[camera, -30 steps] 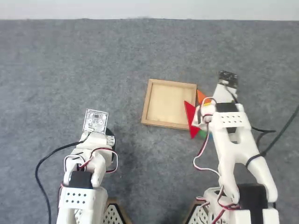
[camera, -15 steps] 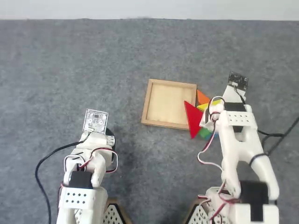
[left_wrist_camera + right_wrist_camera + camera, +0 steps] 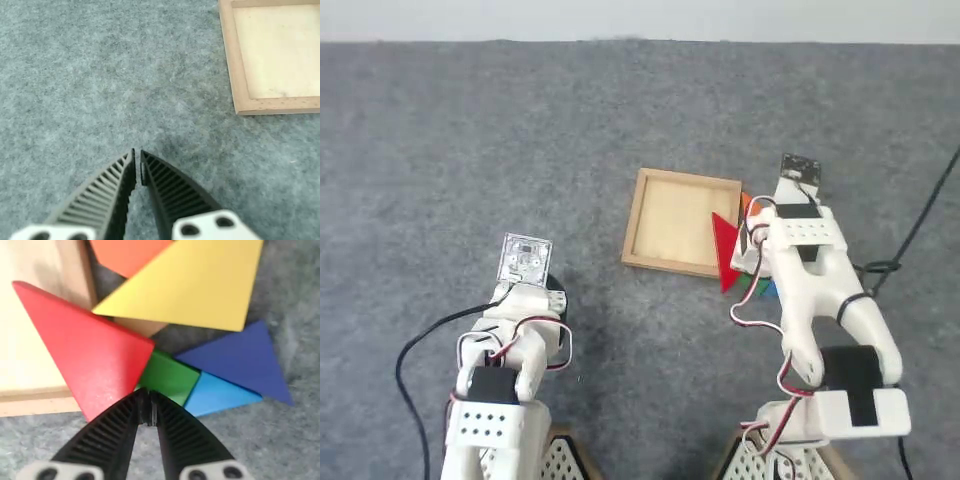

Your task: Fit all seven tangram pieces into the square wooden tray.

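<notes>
Red triangle (image 3: 90,355) lies just at your right fingers (image 3: 117,432), closed together, gripping nothing; left fingers (image 3: 107,197) closed too, empty.

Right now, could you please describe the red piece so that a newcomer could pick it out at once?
Start at the square wooden tray mid-table. Coloured pieces cluster at its side by the right gripper. The red triangle is the only red one, a large piece lying across the tray's rim and out over its floor.
</notes>
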Motion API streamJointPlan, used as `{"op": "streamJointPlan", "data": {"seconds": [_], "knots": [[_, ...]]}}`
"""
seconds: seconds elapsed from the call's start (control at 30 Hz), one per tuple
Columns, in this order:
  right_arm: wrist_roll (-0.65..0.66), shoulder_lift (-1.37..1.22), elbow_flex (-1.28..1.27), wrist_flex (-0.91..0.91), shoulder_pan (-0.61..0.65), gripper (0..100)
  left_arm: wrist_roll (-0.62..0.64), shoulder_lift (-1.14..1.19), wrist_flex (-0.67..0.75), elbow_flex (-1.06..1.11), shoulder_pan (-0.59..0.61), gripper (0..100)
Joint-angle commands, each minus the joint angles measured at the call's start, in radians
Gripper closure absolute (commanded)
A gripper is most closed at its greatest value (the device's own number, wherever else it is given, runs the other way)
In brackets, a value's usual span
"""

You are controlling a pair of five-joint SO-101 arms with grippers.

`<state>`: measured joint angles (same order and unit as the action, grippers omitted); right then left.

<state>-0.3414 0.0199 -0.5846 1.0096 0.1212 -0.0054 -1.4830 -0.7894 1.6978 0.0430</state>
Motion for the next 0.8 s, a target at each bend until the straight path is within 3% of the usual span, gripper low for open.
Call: {"op": "streamJointPlan", "data": {"seconds": [0.0,0.43,0.63,0.77], "knots": [[0.015,0.004,0.08,0.008,0.047,99.3,0.008,-0.012,-0.008,-0.008,0.005,98],[0.02,-0.036,0.164,-0.042,0.157,99.3,0.008,-0.012,-0.008,-0.008,0.005,98],[0.02,0.137,0.133,0.068,0.085,99.3,0.008,-0.012,-0.008,-0.008,0.005,98],[0.021,0.292,-0.008,0.019,0.042,99.3,0.008,-0.012,-0.008,-0.008,0.005,98]]}}
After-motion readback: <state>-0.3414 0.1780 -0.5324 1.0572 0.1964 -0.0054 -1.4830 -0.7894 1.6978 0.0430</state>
